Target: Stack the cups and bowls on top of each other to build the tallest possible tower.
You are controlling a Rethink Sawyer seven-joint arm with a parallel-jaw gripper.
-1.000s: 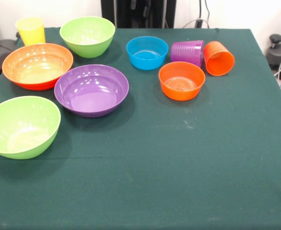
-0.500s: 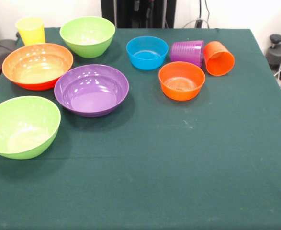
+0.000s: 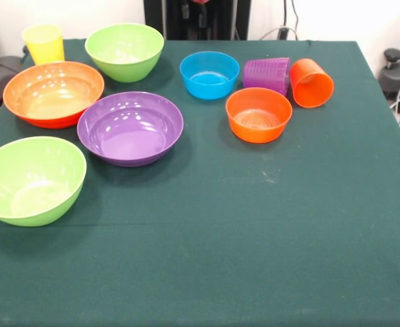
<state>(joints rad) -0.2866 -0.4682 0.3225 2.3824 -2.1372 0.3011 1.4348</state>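
All stand apart on the green tablecloth (image 3: 254,238), nothing stacked. At the left are the upright yellow cup (image 3: 43,43), a lime green bowl (image 3: 125,51), the large orange bowl (image 3: 53,93), the purple bowl (image 3: 130,127) and a second lime green bowl (image 3: 31,179). At the right are the small blue bowl (image 3: 209,73), the small orange bowl (image 3: 258,114), the ribbed purple cup (image 3: 266,73) and the orange cup (image 3: 312,83), both cups lying on their sides. No pink bowl is in view. Only a small red and dark bit of the arm (image 3: 200,2) shows at the top edge.
The black pedestal (image 3: 196,19) stands behind the table's far edge. A dark object with cables (image 3: 398,71) sits off the table's right side. The bowls at the left reach close to the table's left edge.
The bowls and cups have not moved. The small parts of the arm at the top edge have shifted slightly, and a red bit now shows there.
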